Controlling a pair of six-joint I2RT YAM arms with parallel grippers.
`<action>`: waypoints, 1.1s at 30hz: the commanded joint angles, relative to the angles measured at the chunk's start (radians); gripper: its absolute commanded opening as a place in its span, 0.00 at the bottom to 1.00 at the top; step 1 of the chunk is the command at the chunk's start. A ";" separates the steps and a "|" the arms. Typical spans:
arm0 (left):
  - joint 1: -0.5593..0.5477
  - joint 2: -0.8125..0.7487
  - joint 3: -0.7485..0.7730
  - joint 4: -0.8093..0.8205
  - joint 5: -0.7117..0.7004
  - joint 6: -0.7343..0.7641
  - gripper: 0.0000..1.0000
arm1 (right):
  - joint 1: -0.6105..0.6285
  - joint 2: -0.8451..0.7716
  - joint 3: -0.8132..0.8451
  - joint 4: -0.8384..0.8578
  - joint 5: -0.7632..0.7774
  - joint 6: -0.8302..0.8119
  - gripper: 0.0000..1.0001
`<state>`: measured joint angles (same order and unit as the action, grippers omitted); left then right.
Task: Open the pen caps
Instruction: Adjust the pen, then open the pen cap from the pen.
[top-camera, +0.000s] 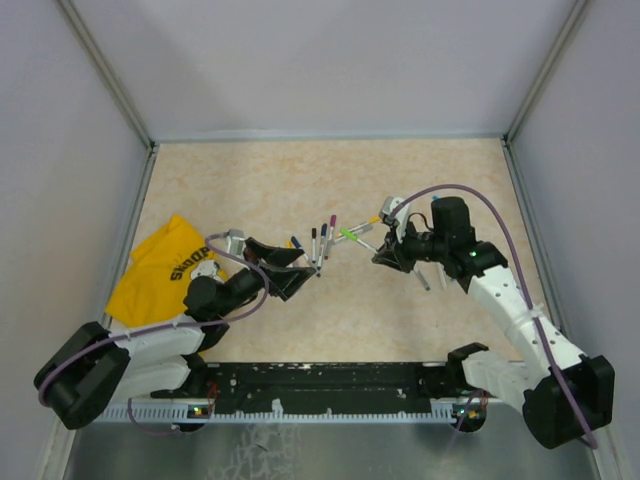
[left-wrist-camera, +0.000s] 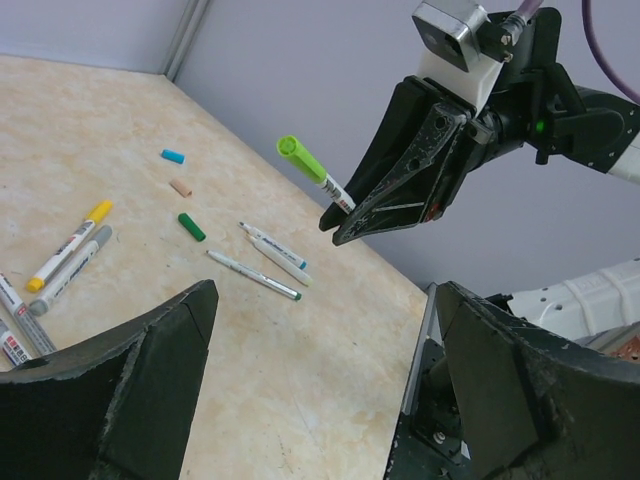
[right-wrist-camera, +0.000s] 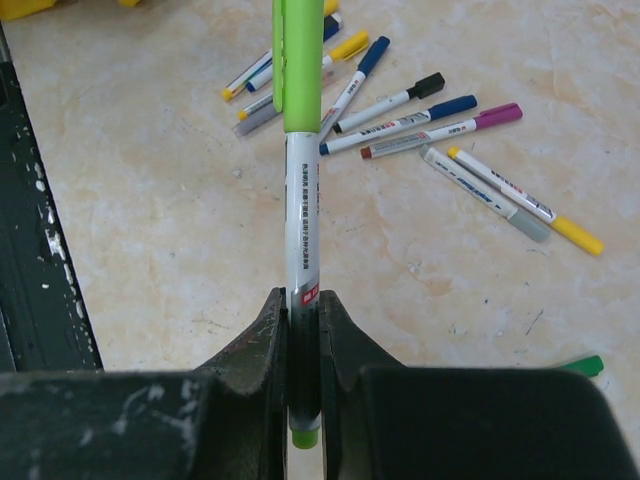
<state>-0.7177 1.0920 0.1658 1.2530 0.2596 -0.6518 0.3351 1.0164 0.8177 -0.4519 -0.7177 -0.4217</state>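
- While the right gripper (right-wrist-camera: 303, 300) is clenched on the green pen (right-wrist-camera: 302, 220), pinching the white barrel close to its tail, the pen juts straight out from the jaws, well off the surface (top-camera: 300, 180).
- Its cap (right-wrist-camera: 298, 60) is on at the far end, aimed toward the left gripper (left-wrist-camera: 325, 300), which is spread wide with nothing in it and stands apart from the cap.
- I judge the pen light, stiff and smooth, and the cap a snug press fit that should let go with a sudden pop.
- I would take the cap around its middle, pads square on the round sides, and pull dead along the barrel.
- Since the hold is near the tail, any sideways tug could lever the slick barrel round in the right jaws or let it slide through.
- Below and beyond, the other pens (right-wrist-camera: 400, 115) lie in a loose fan on the surface, with blue, black, purple and yellow ends.
- From the left wrist I see three loose caps (left-wrist-camera: 191, 227), blue, tan and green, lying separately, and three slim pens just beside them that look uncapped.
- Off to the left a yellow cloth (top-camera: 160, 265) lies well apart from all of this.
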 joint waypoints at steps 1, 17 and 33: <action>-0.019 0.011 0.008 0.055 -0.060 -0.037 0.94 | -0.010 0.004 -0.003 0.054 -0.002 0.034 0.00; -0.113 0.055 0.002 0.070 -0.218 -0.059 0.94 | -0.010 0.022 -0.012 0.076 0.027 0.057 0.00; -0.204 0.206 0.095 0.038 -0.387 -0.113 0.94 | -0.010 0.059 -0.008 0.089 0.043 0.100 0.00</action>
<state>-0.9150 1.2499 0.1844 1.2816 -0.1005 -0.7242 0.3313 1.0752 0.8051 -0.4084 -0.6739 -0.3420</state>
